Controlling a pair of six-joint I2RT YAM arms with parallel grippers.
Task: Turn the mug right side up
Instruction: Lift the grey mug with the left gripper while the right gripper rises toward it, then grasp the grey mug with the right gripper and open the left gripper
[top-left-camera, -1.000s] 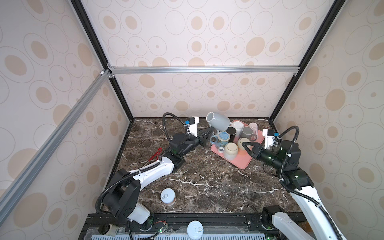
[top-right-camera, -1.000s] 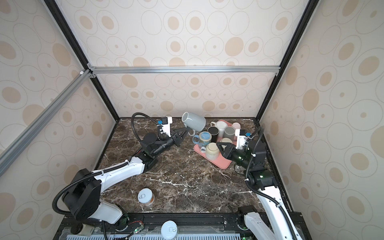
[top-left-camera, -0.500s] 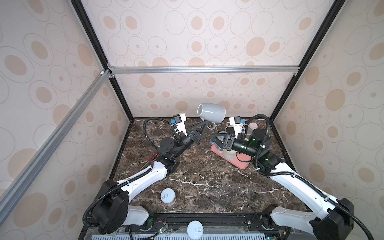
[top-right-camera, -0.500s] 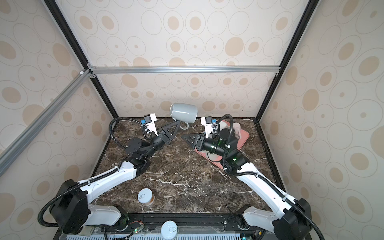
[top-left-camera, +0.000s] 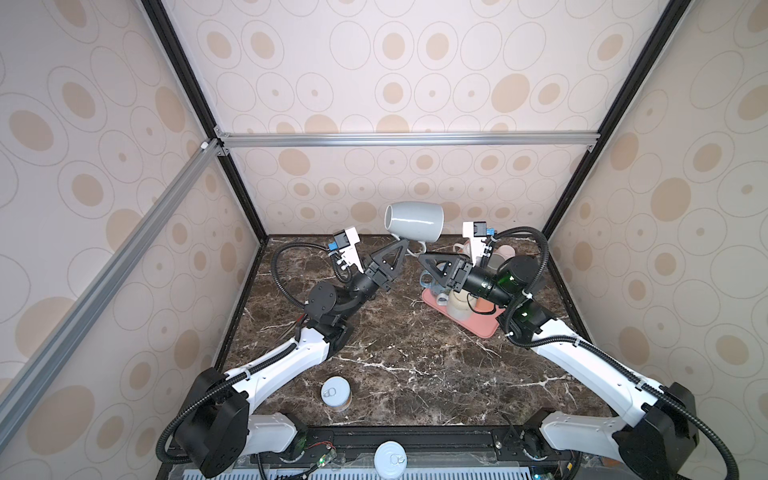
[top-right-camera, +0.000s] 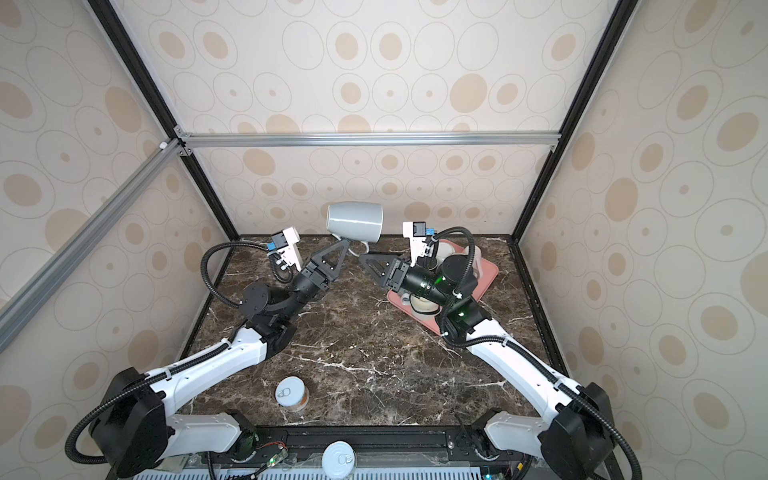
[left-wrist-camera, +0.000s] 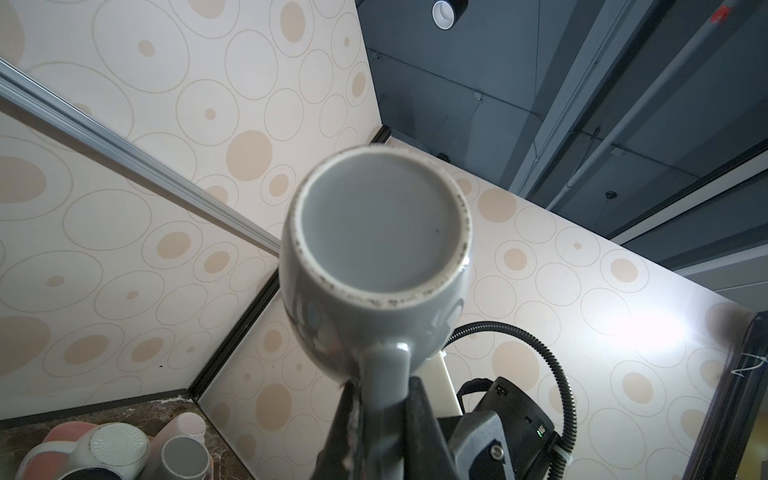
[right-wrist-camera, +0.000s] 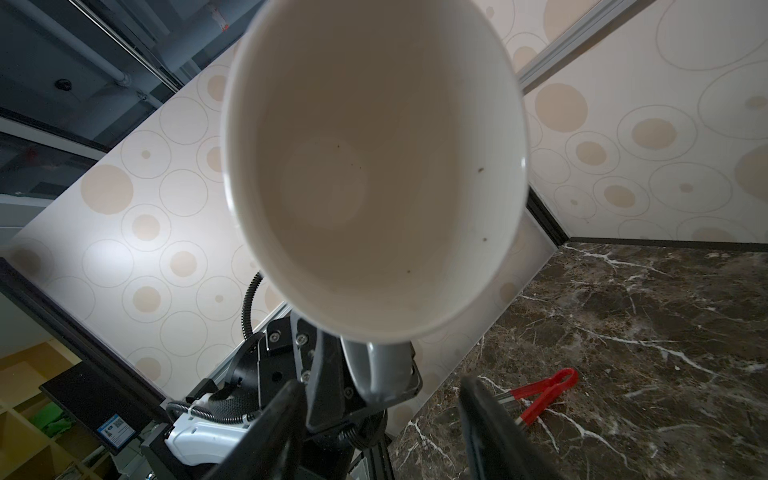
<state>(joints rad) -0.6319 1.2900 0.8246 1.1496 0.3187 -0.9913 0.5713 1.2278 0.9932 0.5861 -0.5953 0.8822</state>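
The left claw (top-left-camera: 402, 246) (left-wrist-camera: 380, 399) is pinched tight on the handle (top-left-camera: 415, 248) of the grey mug (top-left-camera: 413, 222) (top-right-camera: 355, 221), the same grip as a second ago. The mug hangs in the air, above and to the left of the pink tray (top-left-camera: 482, 326). It lies on its side, mouth turned toward the tray and base away from it. A second ago it sat lower and tilted, right over the tray's left edge, so it has been lifted and carried off to the left. The right claw (top-left-camera: 422, 257) (right-wrist-camera: 380, 432) was nearly closed then and parked at the tray's right side. It has since swung across above the tray and spread its fingers (right-wrist-camera: 282, 415), which hold nothing. Its tips point at the handle from the tray side, just below the mug's mouth (right-wrist-camera: 374, 166); whether they touch cannot be told. The other cups (top-left-camera: 457, 305) remain on the tray, and a can (top-left-camera: 336, 392) stands well to the tray's front left, where it was.
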